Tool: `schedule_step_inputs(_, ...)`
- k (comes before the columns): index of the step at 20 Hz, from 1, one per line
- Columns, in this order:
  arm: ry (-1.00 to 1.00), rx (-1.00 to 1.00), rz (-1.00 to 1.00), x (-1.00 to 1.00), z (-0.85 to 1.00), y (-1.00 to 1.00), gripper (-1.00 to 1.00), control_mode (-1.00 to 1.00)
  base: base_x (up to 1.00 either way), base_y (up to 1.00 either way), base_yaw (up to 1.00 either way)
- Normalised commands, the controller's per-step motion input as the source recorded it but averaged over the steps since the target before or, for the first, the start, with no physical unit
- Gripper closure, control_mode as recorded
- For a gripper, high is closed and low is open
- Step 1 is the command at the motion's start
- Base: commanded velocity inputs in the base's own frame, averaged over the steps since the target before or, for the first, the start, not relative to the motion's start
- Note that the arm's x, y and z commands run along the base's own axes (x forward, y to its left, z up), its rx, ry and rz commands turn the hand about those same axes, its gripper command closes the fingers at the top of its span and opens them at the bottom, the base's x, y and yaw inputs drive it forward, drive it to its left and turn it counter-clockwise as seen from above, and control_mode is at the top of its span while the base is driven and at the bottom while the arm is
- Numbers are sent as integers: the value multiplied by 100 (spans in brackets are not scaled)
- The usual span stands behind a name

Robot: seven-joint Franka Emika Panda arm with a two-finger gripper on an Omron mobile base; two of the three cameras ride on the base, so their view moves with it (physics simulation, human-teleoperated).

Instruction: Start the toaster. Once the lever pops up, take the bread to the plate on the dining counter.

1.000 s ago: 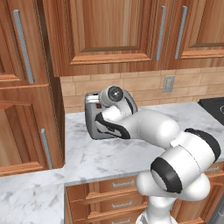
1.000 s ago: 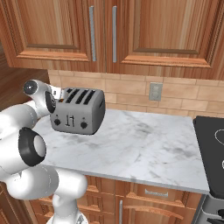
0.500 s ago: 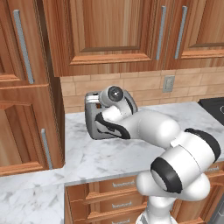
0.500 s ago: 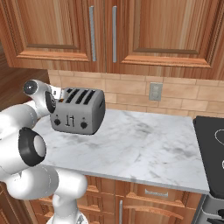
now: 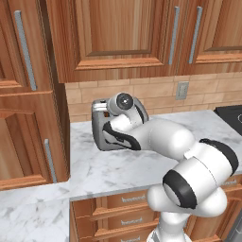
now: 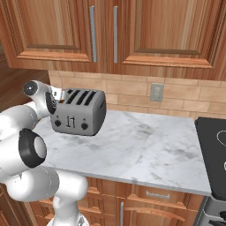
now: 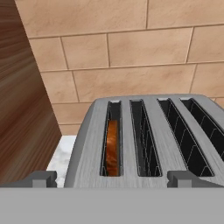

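Observation:
The grey four-slot toaster (image 6: 81,112) stands at the back left of the marble worktop (image 6: 145,145), against the tiled wall. In the left base view my arm covers most of the toaster (image 5: 98,126). The hand view looks down on the toaster's top (image 7: 151,131). The bread (image 7: 112,148), a brown slice, sits low in the leftmost slot; the other slots are dark. My gripper (image 7: 113,180) hovers just above the toaster's near edge, open, with its fingertips (image 7: 41,178) wide apart and nothing between them. The plate and the dining counter are out of view.
A tall wooden cabinet (image 5: 28,132) stands close to the toaster's left side. Wooden wall cupboards (image 6: 132,31) hang above. There is a wall outlet (image 6: 156,92) on the tiles, a dark stovetop (image 6: 214,145) at the right, and drawers (image 6: 150,196) under the worktop.

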Motion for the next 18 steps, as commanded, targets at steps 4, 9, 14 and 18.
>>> schedule_step_inputs(4, 0, 0, 0, 0, 0, 0, -100, -100, 0, 0, 0)
schedule_step_inputs(9, 0, 0, 0, 0, 0, 0, -100, -100, 0, 0, 0)
schedule_step_inputs(14, 0, 0, 0, 0, 0, 0, -100, -100, 0, 0, 0)
schedule_step_inputs(18, 0, 0, 0, 0, 0, 0, -100, -100, 0, 0, 0)
